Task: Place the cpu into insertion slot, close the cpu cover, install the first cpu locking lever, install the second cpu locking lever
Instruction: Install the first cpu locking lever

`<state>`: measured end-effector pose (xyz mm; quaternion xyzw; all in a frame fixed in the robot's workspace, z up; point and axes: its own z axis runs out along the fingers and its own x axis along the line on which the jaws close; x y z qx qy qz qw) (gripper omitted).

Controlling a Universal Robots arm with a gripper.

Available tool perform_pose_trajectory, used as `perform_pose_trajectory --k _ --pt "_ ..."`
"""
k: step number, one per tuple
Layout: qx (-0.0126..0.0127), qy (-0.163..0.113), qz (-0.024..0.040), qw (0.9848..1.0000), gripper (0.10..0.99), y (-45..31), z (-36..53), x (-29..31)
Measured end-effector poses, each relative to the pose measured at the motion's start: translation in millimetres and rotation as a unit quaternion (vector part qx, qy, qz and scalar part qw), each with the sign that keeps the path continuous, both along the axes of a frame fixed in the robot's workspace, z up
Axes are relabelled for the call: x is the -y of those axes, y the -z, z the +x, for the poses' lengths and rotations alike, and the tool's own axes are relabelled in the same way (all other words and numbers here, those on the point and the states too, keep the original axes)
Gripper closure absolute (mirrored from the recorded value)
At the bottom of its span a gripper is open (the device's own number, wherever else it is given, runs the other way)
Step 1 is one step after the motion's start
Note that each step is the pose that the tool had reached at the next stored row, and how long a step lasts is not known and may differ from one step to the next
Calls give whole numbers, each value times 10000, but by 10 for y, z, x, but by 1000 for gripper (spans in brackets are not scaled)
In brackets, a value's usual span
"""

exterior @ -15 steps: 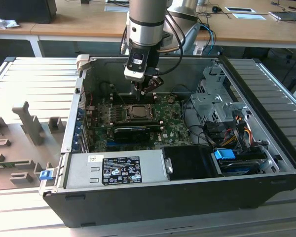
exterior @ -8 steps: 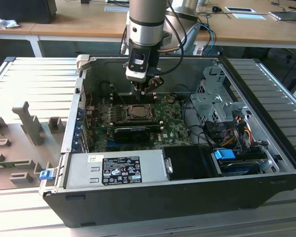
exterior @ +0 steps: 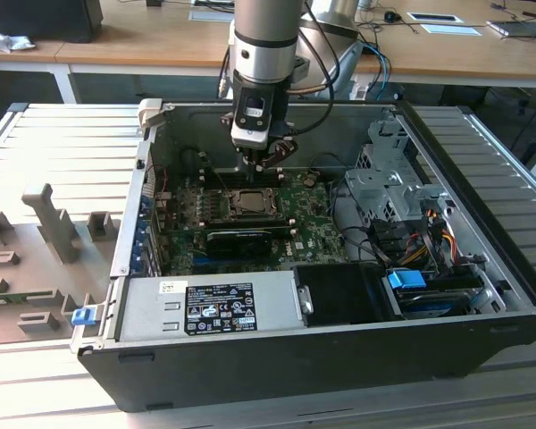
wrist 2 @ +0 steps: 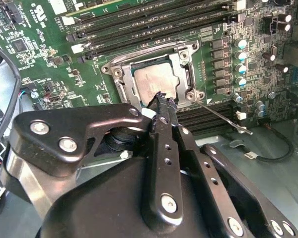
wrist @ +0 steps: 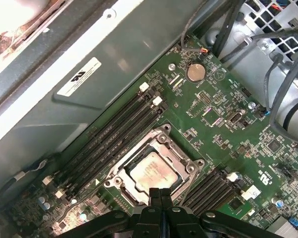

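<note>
Lab: wooden desks, opened computer case.

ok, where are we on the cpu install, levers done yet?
Done: the cpu sits in the insertion slot, and the cpu cover looks closed down around it. In hand: the gripper, shut and holding nothing, has its tip at the cover's edge. Left: one locking lever juts out free from the socket corner, so it looks unlatched; the other lever I cannot tell.

Silvery cpu lies flat in insertion slot, cpu cover down.
</note>
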<state>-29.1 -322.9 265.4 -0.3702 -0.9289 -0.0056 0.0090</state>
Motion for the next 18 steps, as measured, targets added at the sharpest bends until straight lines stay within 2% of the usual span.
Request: perform_pose_trajectory --k 7,11,13,15,17,18 --pt "0 -316 0 9995 980 0 0 0" --pt "0 -568 0 9984 980 0 0 0" --pt "0 -834 0 9965 980 0 0 0" --pt "1 -1162 0 9932 980 1 0 0" --pt "1 -1379 0 9905 980 2 0 0" --pt "1 -1599 0 9871 980 2 0 0"
